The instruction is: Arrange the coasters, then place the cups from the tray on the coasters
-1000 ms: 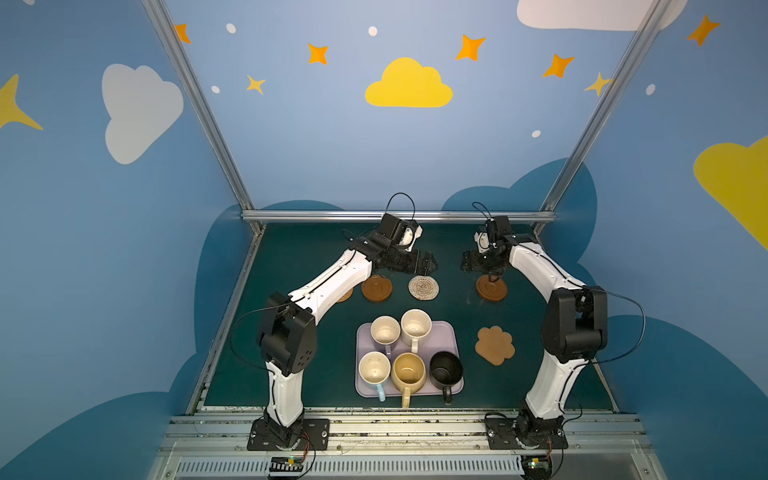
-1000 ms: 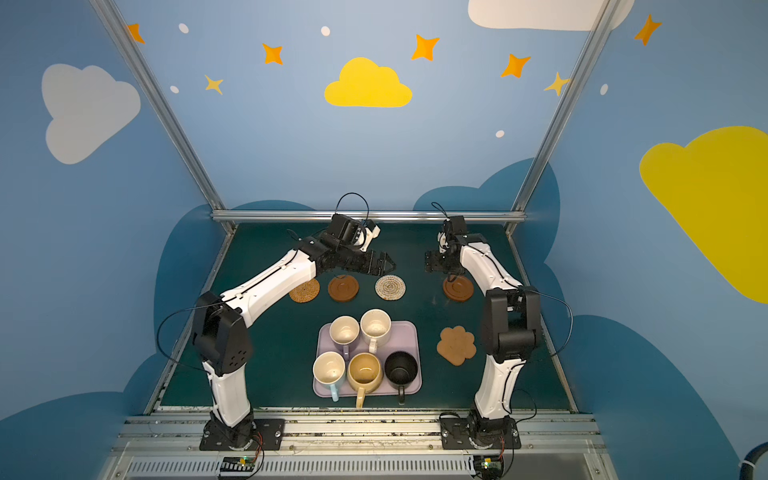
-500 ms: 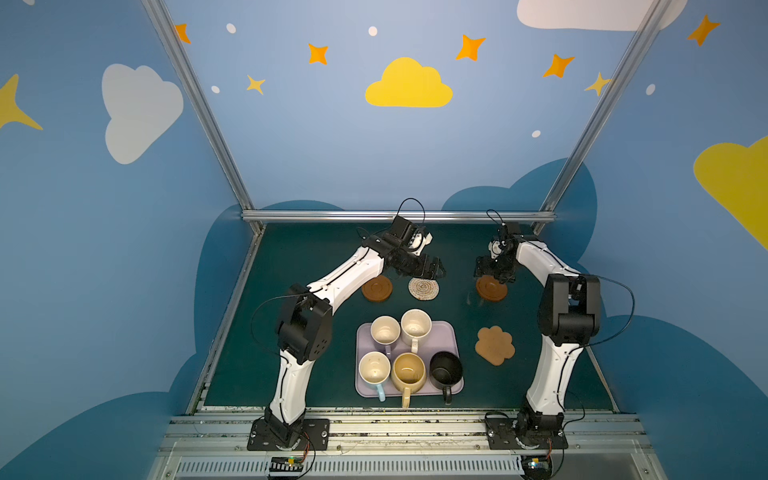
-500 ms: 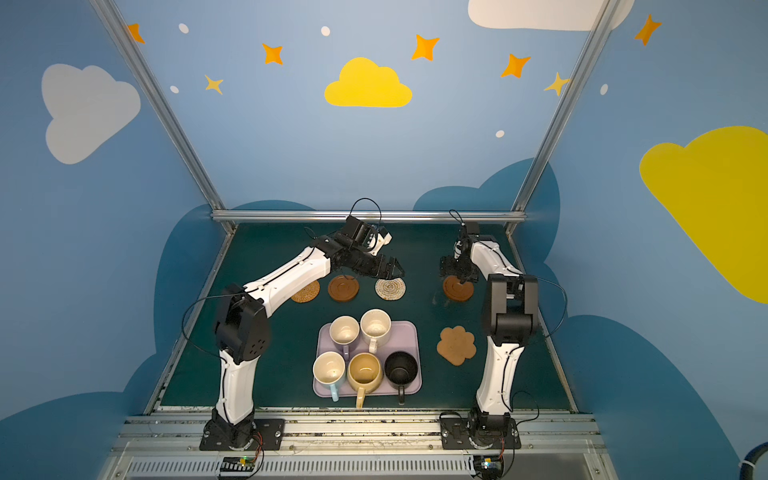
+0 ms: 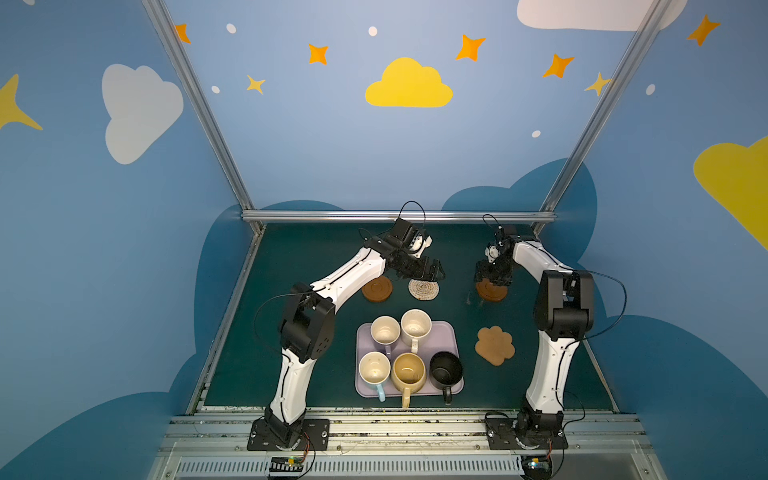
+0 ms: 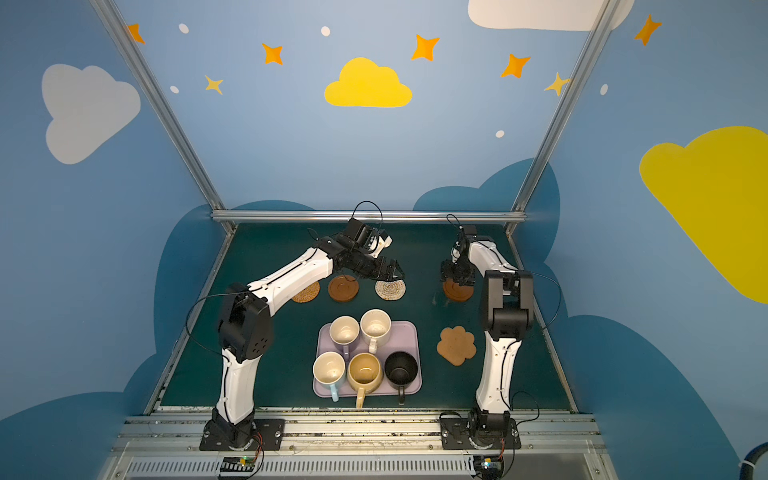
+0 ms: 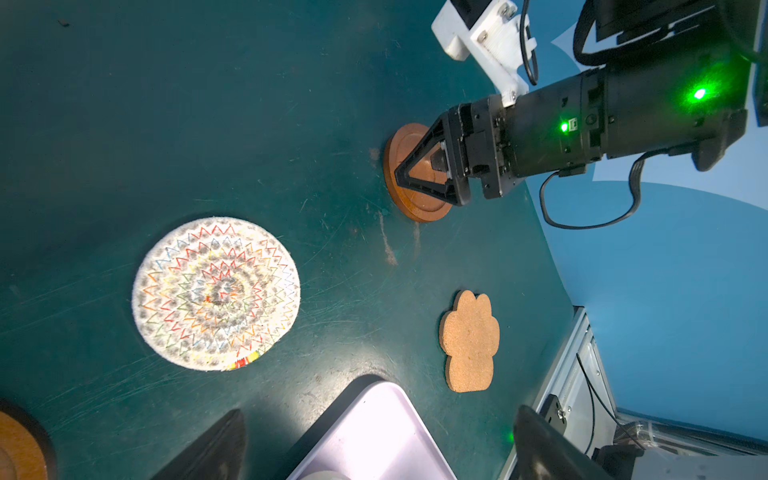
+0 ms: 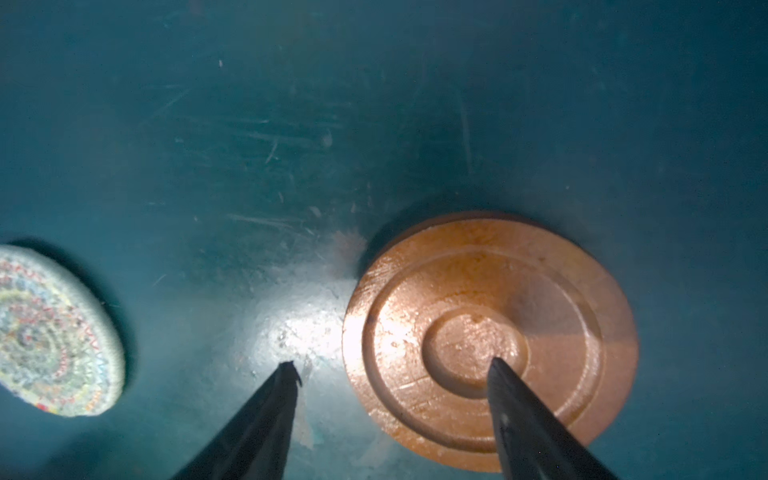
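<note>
Straddling the rim of the brown wooden coaster (image 8: pixel 478 282) at the back right of the table (image 8: pixel 374 124), the right gripper (image 8: pixel 394 365) stands apart, unclamped. The disc looks stiff, light, thin: pinch its edge. The left gripper (image 7: pixel 380 415) gapes wide, empty.

walls (image 5: pixel 332 158) blue, painted clouds (image 5: pixel 408 85), stars (image 5: pixel 318 53) | tabletop (image 5: pixel 316 257) dark green | frame (image 5: pixel 395 216) aluminium

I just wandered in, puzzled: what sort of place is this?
Most likely a robot practice booth: a left arm and right arm bolted to a metal rail, aluminium frame posts between painted cloud walls, and a green tabletop set with mugs on a lilac tray beside coasters.
</note>
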Controlling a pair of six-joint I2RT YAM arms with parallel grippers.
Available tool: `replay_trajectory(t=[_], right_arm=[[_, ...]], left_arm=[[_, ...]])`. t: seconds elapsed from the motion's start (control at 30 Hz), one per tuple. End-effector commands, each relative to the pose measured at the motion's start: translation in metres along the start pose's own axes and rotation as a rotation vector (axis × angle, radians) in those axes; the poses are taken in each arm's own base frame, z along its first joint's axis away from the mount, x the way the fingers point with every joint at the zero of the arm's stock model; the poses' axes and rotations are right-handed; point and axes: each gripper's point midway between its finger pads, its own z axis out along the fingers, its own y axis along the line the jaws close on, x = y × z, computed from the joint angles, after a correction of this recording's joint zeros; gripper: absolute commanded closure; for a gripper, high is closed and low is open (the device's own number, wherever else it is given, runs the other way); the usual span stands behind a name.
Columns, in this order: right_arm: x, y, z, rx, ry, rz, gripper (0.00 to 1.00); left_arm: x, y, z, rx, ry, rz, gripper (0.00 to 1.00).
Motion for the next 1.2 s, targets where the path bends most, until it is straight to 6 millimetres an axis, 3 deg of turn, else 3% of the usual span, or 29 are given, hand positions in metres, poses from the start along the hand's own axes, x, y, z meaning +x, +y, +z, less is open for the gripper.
replay_trajectory(t=[0.0, 0.1, 0.27, 0.73, 0.93, 1.17], right_arm=[[0.005, 0.0, 0.007, 0.009, 0.04, -0.012, 0.39], [0.007, -0.001, 0.011, 0.019, 0.055, -0.019, 0.4], [0.008, 0.003, 0.015, 0.011, 0.07, -0.024, 0.52], [0.03, 0.01, 0.028, 0.035, 0.157, -0.038, 0.57], [0.04, 0.008, 0.037, 0.057, 0.208, -0.022, 0.53], [0.046, 0.046, 0.041, -0.03, 0.212, -0.076, 0.56]], left_arm=[[-0.001, 0.001, -0.004, -0.016, -0.002, 0.015, 0.0], [-0.001, 0.002, -0.005, -0.026, 0.001, 0.019, 0.0], [0.001, 0.005, -0.005, -0.031, 0.002, 0.019, 0.0], [0.003, 0.011, -0.007, -0.047, -0.004, 0.013, 0.0], [0.002, 0.013, -0.008, -0.05, -0.007, 0.006, 0.0], [0.004, 0.016, -0.008, -0.052, -0.006, -0.003, 0.0]])
